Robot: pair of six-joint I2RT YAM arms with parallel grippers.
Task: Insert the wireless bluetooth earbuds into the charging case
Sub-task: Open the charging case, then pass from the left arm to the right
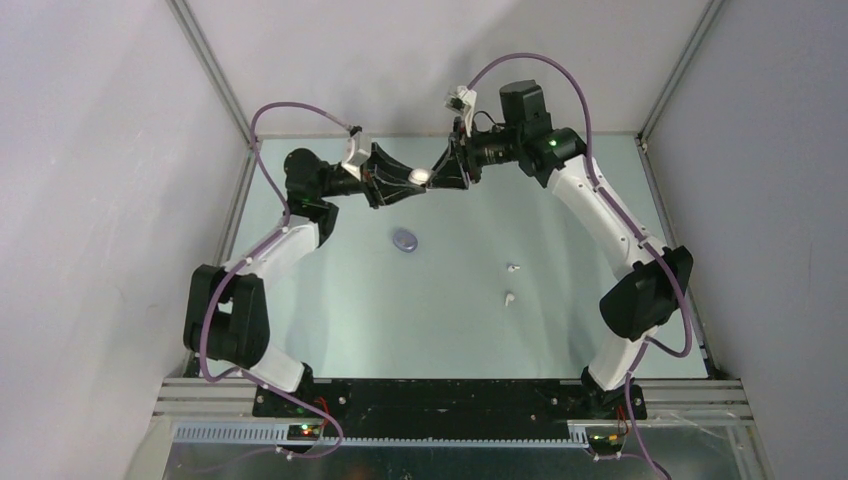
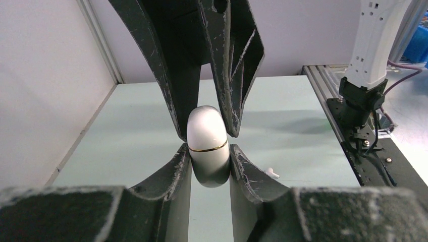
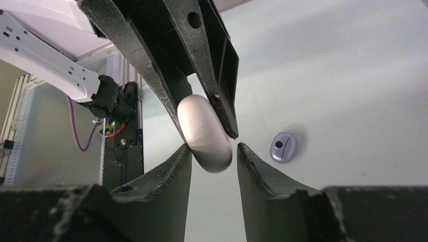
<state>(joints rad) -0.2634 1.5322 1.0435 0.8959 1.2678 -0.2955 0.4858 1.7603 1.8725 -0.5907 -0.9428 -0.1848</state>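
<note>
The wireless bluetooth earbuds [image 1: 513,268] in view are two white ones. They lie loose on the counter [image 1: 450,340] right of centre, the second [image 1: 508,298] just nearer the arms, both well apart from the grippers. The left gripper [image 2: 210,159] is clamped on the lower half of the white charging case [image 2: 207,138], which is held off the surface over the far middle of the counter, its gold seam closed. The right gripper [image 3: 214,151] meets it head-on and straddles the other half of that case with its jaws apart. One finger lies against the shell, and the right wrist view shows a thin gap at the other. Below and slightly left of the pair, a purple charging case [image 1: 405,239] rests on the counter by itself, apart from the earbuds. The counter is a smooth, pale green sheet. Plain light walls [image 1: 90,200] close it in on the left, far and right sides, with aluminium frame posts [image 1: 215,70] at the far corners. A black base plate [image 1: 450,395] carries both arms along the near edge. Bare surface stretches between the earbuds and that edge and across the middle. The elbows stand close to the side walls.
</note>
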